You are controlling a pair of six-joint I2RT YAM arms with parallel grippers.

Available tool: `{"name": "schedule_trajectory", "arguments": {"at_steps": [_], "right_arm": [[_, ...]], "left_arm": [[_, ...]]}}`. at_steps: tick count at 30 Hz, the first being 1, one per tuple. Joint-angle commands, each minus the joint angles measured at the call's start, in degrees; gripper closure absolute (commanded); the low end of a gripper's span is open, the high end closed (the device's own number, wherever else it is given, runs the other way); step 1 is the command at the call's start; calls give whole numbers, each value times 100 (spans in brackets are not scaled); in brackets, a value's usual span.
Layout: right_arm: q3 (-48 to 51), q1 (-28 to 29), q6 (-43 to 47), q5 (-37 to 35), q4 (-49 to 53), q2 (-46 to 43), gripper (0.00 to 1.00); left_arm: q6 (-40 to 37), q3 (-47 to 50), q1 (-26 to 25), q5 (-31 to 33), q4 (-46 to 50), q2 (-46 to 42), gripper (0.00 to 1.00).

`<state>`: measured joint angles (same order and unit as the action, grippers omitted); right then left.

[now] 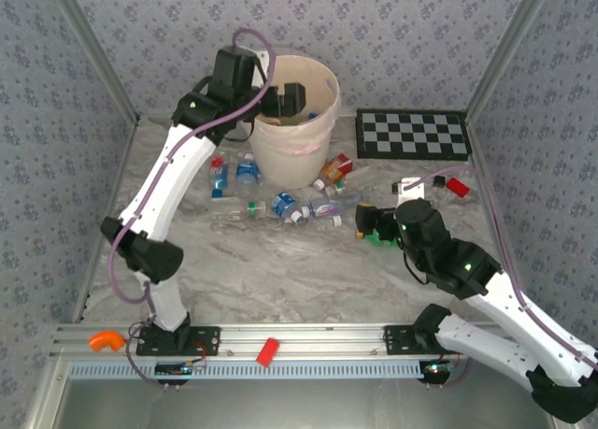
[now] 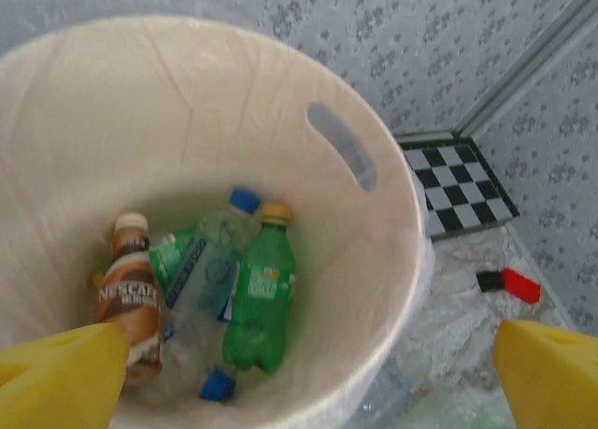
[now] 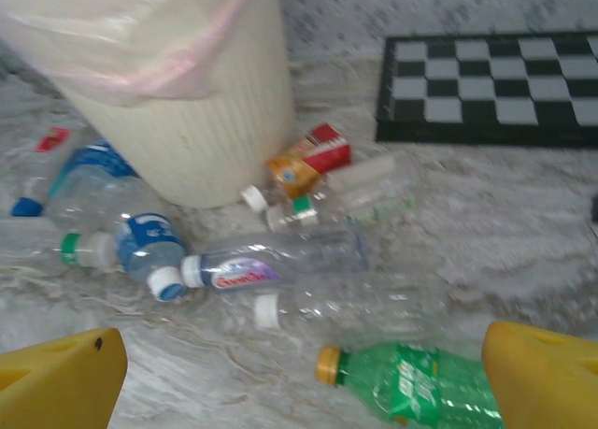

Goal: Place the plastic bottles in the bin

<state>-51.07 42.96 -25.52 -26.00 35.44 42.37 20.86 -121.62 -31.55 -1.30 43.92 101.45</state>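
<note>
A robotics lab test cell rather than a lived-in room: the bin (image 1: 290,153) stands on a marble-patterned tabletop (image 1: 280,270), boxed in behind and on both sides by panels (image 1: 411,36) of grey floral wallpaper set in bare aluminium posts (image 1: 500,50). Right of the bin lies a black-and-white checkerboard (image 1: 413,135) of the calibration sort; well in front of the bin a slotted aluminium rail (image 1: 308,340) carries the left arm (image 1: 177,177) and the right arm (image 1: 486,298)

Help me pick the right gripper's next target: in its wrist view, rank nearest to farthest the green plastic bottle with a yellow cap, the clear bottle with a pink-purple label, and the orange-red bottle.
1. Green plastic bottle with yellow cap: just ahead of the right gripper, right of centre.
2. Clear bottle with pink-purple label: farther out, left of centre.
3. Orange-red bottle: by the bin's foot.
</note>
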Motion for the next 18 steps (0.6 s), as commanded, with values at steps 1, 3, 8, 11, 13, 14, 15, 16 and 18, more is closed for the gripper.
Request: {"name": "schedule_trajectory", "arguments": {"at_steps": [1,3,8,11,13,14,15,16,18], "right_arm": [[235,-492,-493,371,333,81,1],[372,-846,-675,689,394,153,0],[803,-1786,-1401,1447,411,236,0],[1079,-2247,-1978,1816,405,221,3],[1279,-2522,-2349,2128,296,203,7],[1368,-2664,-2580,2248,260,231,9],[1434,-2794,-2774,2373,235,256,11],[1485,-2882,-2897,2452,188,277,11],[1587,-3005,-3194,2533,130,311,11]], "left_arm": [[42,1105,9,111,-825,-849,0],[134,1895,-12,50,-1130,-1340,0],[373,3534,-76,59,-1525,-2387,0],[579,4472,-81,69,-1748,-2985,0],[741,5052,-93,77,-1916,-3376,0],[799,5323,-101,77,-2010,-3578,0],[833,5545,-122,75,-2068,-3764,0],[865,5732,-140,92,-2089,-3903,0],[919,6073,-149,94,-2082,-4194,0]]}}
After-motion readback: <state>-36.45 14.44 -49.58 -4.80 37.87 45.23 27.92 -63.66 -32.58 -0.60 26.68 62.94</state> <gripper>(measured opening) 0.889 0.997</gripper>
